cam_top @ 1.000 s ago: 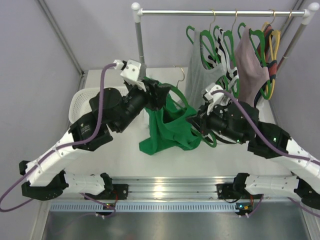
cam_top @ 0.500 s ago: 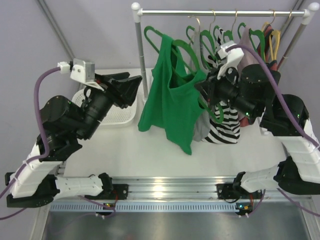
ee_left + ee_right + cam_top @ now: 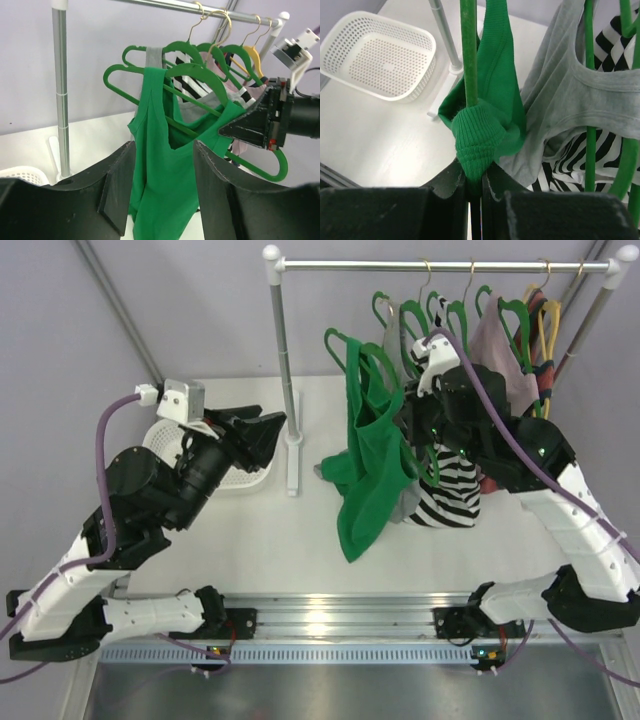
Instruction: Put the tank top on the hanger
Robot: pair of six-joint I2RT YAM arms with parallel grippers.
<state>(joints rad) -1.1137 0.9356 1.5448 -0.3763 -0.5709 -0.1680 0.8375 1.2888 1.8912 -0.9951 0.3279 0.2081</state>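
Under the clothes rail (image 3: 440, 265), right gripper (image 3: 475, 181) clamps the green hanger (image 3: 468, 50), seemingly through bunched tank top (image 3: 365, 490) fabric; left gripper (image 3: 262, 430) gapes empty.

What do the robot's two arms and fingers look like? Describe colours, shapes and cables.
Both the left arm and the right arm have white shell links joined by black cylindrical joints. A purple cable loops along each, ending at a white camera box on the wrist. The fingers are black, broad and wedge-shaped.
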